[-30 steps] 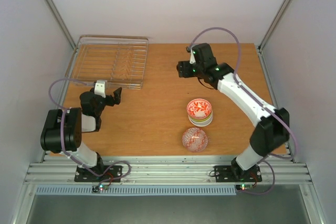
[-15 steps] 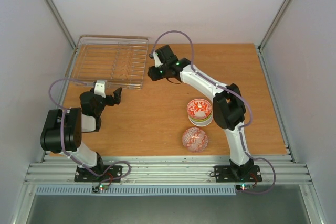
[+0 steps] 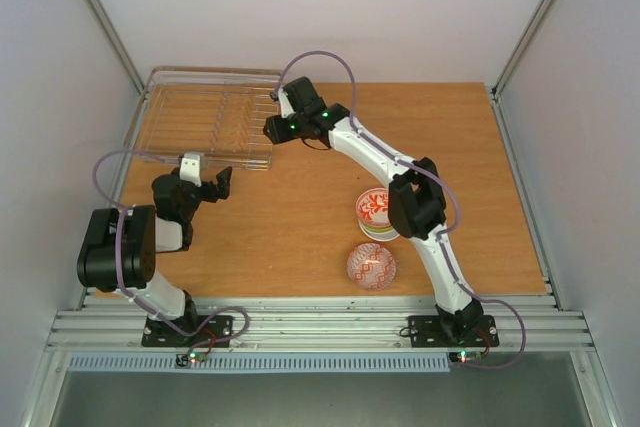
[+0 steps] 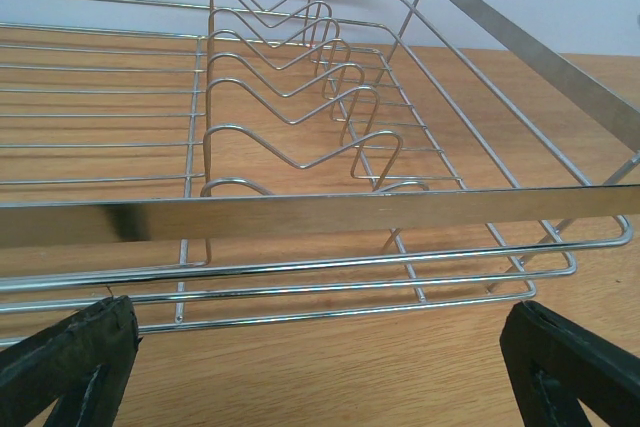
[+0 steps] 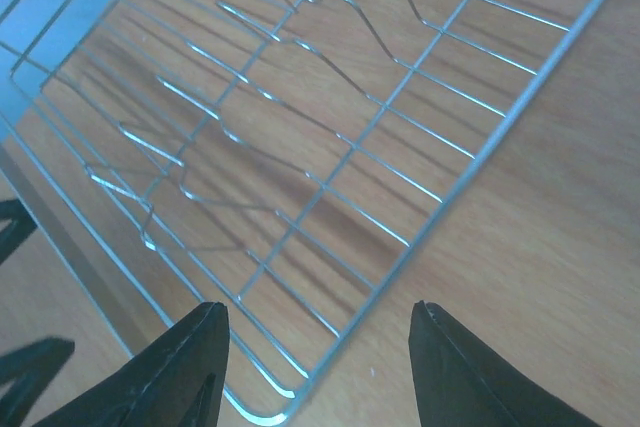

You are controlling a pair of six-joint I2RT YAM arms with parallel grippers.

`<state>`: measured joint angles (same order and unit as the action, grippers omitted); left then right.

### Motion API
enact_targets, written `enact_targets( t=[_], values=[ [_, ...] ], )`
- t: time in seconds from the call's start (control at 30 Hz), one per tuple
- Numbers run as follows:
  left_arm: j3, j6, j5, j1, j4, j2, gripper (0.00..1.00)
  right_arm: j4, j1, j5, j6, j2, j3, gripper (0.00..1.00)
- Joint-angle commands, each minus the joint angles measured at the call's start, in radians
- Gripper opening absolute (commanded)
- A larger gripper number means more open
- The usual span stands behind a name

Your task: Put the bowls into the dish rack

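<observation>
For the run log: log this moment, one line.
right end effector: open, over silver wire-barred dish rack; left end effector: open; small round bowls: unracked

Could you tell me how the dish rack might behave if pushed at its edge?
The dish rack is thin wire and open gaps, so probably light for its size. Sitting wide and low on the smooth table, it would likely slide rather than tip. It looks rigid.

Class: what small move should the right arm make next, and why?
Probably lower the right gripper onto the dish rack rim and close, to drag it nearer: it hangs open and empty over the rack's corner, while the bowls sit well away, none loaded.
</observation>
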<state>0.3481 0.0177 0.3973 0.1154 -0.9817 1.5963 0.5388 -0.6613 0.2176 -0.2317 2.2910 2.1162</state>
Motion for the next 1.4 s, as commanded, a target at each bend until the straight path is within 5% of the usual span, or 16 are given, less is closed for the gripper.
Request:
enact_targets(
  t=[0.0, 0.2, 0.57, 0.87, 1.0, 1.2, 1.37],
  values=[
    [0.015, -0.016, 0.003, -0.004, -0.033, -0.018, 0.99, 0.077, -0.017, -0.002, 0.030, 0.108, 0.145, 0.51],
    [0.015, -0.016, 0.003, -0.006, -0.033, -0.018, 0.99, 0.162, -0.025, -0.058, 0.044, 0.206, 0.292, 0.49],
    [0.015, -0.016, 0.003, -0.005, -0.033, -0.018, 0.99, 0.216, -0.076, -0.133, -0.008, 0.225, 0.299, 0.47],
    [-0.023, -0.016, 0.008, -0.003, -0.057, -0.064, 0.91, 0.243, -0.087, -0.180, -0.014, 0.225, 0.245, 0.32],
    [-0.085, -0.008, -0.014, -0.004, -0.198, -0.056, 0.88, 0.227, -0.088, -0.197, -0.019, 0.215, 0.212, 0.31],
    [-0.050, -0.008, -0.009, 0.000, -0.117, -0.068, 0.79, 0.251, -0.088, -0.215, -0.039, 0.248, 0.269, 0.31],
    [0.063, -0.004, -0.052, -0.009, 0.138, -0.115, 0.81, 0.264, -0.087, -0.250, -0.043, 0.260, 0.287, 0.32]
  ],
)
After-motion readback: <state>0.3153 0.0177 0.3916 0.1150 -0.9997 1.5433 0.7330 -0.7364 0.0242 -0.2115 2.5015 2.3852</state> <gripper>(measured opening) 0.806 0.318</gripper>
